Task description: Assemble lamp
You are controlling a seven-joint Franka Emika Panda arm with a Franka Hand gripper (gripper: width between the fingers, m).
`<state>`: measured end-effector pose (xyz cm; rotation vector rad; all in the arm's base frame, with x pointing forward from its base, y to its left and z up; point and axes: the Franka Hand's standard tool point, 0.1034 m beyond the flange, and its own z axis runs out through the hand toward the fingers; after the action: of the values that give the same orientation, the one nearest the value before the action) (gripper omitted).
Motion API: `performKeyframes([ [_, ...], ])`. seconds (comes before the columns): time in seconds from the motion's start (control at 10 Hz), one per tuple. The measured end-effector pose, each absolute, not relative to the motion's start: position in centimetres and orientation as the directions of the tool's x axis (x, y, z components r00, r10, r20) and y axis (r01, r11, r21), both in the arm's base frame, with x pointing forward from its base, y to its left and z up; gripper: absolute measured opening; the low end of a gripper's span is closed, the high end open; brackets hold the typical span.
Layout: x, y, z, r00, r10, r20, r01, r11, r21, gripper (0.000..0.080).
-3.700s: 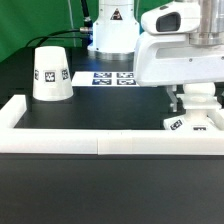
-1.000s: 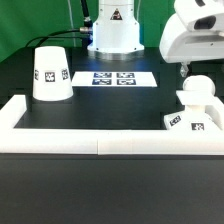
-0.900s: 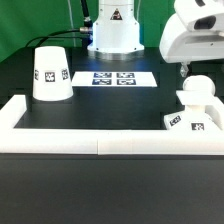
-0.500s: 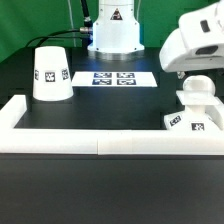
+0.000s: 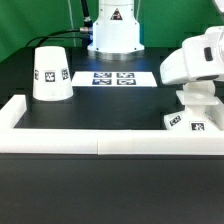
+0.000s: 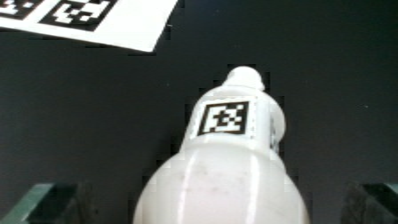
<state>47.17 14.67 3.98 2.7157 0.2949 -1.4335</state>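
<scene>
The white bulb (image 5: 196,100) lies on the table behind the small square base (image 5: 190,123) at the exterior view's right; it is not seated in it. In the wrist view the bulb (image 6: 228,150) fills the middle, its black tag facing up, its wide head between my two dark fingers (image 6: 54,200). My gripper (image 5: 196,86) hangs right over the bulb's head, open (image 6: 210,198), with a gap on each side. The cone shade (image 5: 50,72) stands apart at the exterior view's left.
The marker board (image 5: 113,77) lies at the back middle, and its corner shows in the wrist view (image 6: 80,20). A long white wall strip (image 5: 100,141) runs along the front with raised ends. The robot's base (image 5: 113,30) stands behind.
The hand let go of the bulb and rose, and over the last second has swung across over the bulb's head. The shade has not moved.
</scene>
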Motion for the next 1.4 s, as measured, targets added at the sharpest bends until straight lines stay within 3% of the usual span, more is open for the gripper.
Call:
performKeyframes([
  [0.4, 46.5, 14.6, 1.9, 0.578, 0.150, -0.802, 0.194, -0.980, -0.043, 0.0698],
  [0.9, 45.9, 14.2, 1.4, 0.575, 0.117, -0.810, 0.177, -0.984, -0.017, 0.0698],
  [1.0, 45.9, 14.2, 1.4, 0.575, 0.117, -0.810, 0.176, -0.984, -0.017, 0.0586],
  [1.4, 45.9, 14.2, 1.4, 0.575, 0.118, -0.810, 0.177, -0.984, -0.017, 0.0576],
])
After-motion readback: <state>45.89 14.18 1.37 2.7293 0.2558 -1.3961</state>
